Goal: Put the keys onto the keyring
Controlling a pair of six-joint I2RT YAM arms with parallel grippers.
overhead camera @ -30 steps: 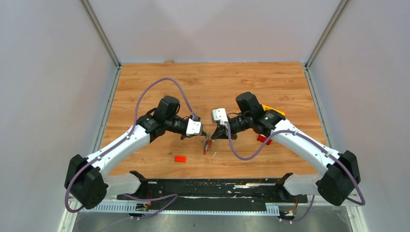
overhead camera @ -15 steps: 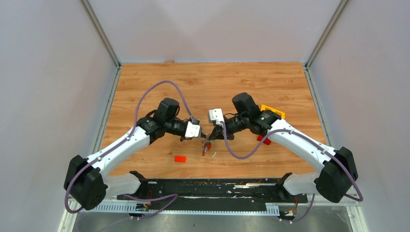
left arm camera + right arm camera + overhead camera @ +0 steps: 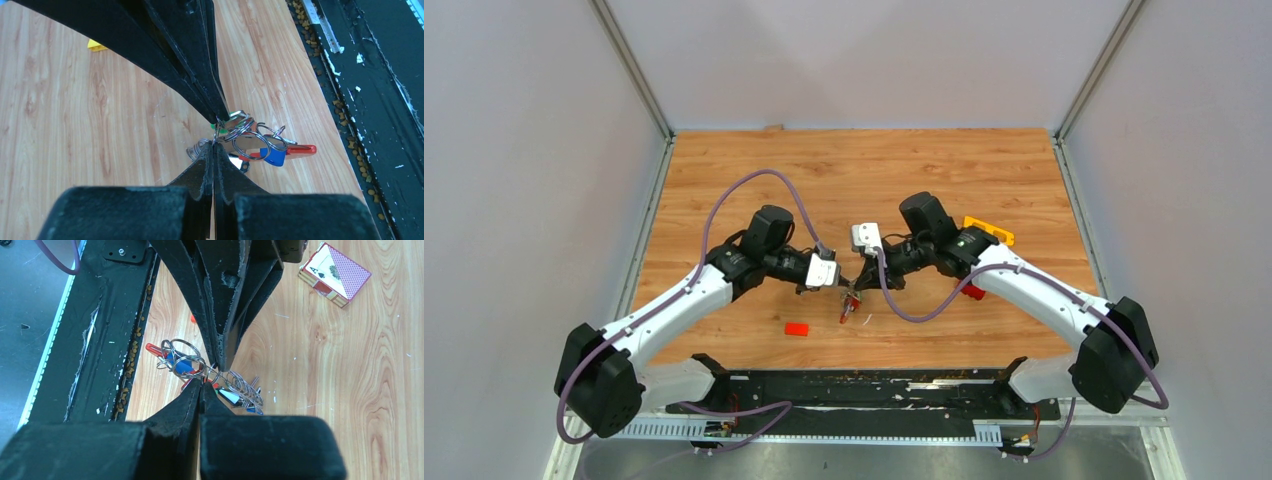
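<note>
Left gripper: jaws pressed together, a thin wire loop of the keyring pinched at the very tip. Right gripper: jaws likewise together, nipping wire of the same bunch. The two tips meet almost nose to nose over the table. The keyring sits right at the meeting tips, spilling to either side: several overlapping wire rings, a tight grey coil just beside the right jaws, and the red strap sticking out to one side of the left jaws. The keys are threaded among the rings. A blue tag and a green tag show; the blades are mostly hidden. Which ring each tip grips, cannot tell. A red block lies well apart from the left jaws, a card box well beyond the right jaws.
</note>
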